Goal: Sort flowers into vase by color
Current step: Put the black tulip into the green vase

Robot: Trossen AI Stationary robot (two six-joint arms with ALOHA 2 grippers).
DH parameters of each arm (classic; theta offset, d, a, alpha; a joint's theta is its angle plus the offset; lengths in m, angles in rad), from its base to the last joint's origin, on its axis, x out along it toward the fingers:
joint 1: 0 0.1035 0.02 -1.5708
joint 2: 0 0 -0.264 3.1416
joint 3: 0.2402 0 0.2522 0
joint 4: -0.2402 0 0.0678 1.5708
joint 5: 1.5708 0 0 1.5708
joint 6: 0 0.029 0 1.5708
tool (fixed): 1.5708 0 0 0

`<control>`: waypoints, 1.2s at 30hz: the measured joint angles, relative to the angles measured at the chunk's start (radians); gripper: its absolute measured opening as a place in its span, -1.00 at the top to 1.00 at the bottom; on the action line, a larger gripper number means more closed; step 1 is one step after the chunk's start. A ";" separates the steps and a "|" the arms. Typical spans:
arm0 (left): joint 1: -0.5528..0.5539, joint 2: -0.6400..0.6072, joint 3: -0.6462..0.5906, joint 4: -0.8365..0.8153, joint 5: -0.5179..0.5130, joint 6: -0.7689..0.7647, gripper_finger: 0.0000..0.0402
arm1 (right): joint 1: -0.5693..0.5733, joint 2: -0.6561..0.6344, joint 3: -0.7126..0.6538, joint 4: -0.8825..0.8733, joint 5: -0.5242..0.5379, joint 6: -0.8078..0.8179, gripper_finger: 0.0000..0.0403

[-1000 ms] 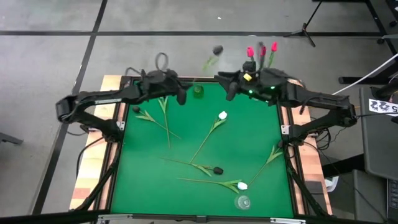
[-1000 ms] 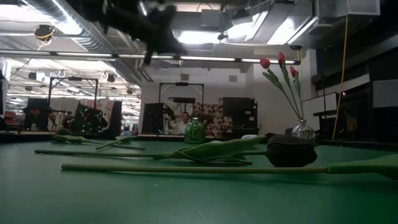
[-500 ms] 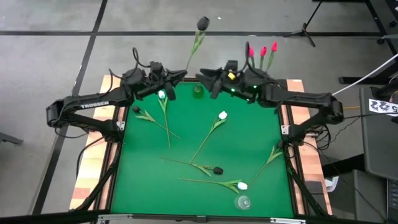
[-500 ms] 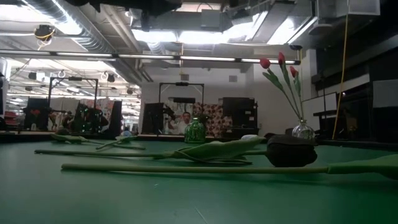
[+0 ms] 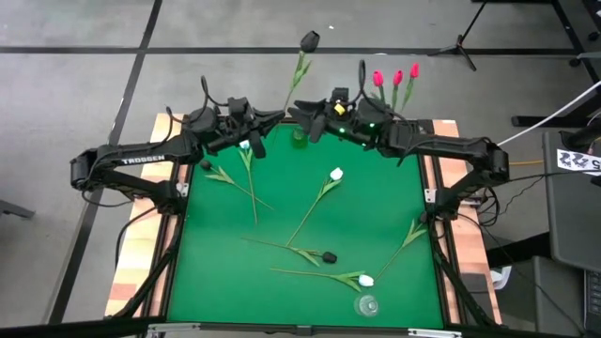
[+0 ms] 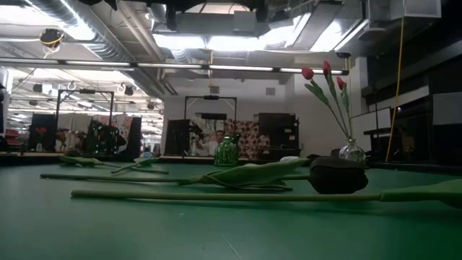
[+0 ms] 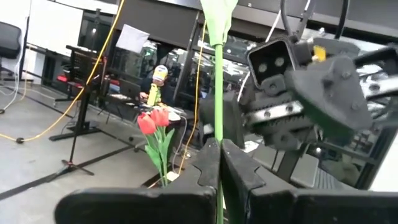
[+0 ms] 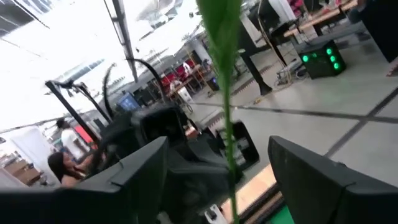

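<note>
White "TROSSEN" marks the left arm (image 5: 131, 161), left claw (image 5: 278, 116) clenched on black tulip (image 5: 308, 40), right claw (image 5: 299, 110) open.

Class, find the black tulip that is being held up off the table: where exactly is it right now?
In the high view the black tulip stands over the table's far edge, its stem pinched in the left gripper, left of the three red tulips, above the green vase.

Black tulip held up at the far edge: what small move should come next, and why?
Probably the right gripper should close on the black tulip's stem, so the left gripper, now shut on it, can let go. The right gripper stands open around the stem, not yet holding it; red tulips already fill another vase.
</note>
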 joint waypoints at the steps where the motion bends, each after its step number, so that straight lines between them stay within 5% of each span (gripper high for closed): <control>1: 0.000 0.000 0.000 0.000 0.000 0.000 1.00 | 0.000 0.010 0.000 0.007 0.000 0.000 -0.37; 24: -0.034 0.029 -0.001 -0.046 -0.008 -0.016 1.00 | 0.000 0.057 0.000 0.031 0.011 -0.055 -0.36; 36: -0.034 0.034 -0.001 -0.032 -0.011 -0.013 1.00 | 0.000 0.057 0.000 -0.018 -0.018 -0.053 0.29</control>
